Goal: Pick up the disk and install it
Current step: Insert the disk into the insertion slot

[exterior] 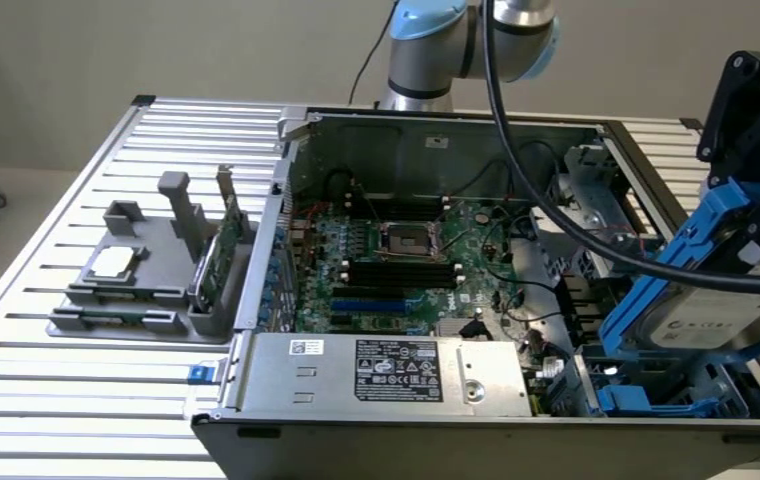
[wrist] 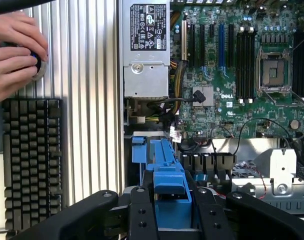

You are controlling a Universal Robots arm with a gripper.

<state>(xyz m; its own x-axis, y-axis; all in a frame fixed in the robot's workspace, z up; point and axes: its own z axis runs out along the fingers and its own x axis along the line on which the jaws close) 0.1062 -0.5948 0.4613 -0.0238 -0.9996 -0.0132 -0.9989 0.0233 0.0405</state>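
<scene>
Exterior view: gripper (exterior: pixel 754 215) pinching the disk (exterior: pixel 711 322) by its blue carrier frame, jaws pressed on both sides. Disk held tilted above drive bay (exterior: pixel 674 400), at ext. view's right end of open PC case (exterior: pixel 353 440). Wrist view: blue frame betw. black fingers (wrist: pixel 142 215), motherboard (wrist: pixel 232 75) beyond. Person's hands (wrist: pixel 14 50) just beside keyboard (wrist: pixel 32 160) on slatted table (wrist: pixel 87 100).

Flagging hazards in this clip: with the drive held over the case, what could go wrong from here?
The disk, clamped in the gripper, hangs tilted above the blue drive bay; it may jam going in. The arm's black cable crosses the disk and might snag. A person's hands rest on the table beside the case.
</scene>
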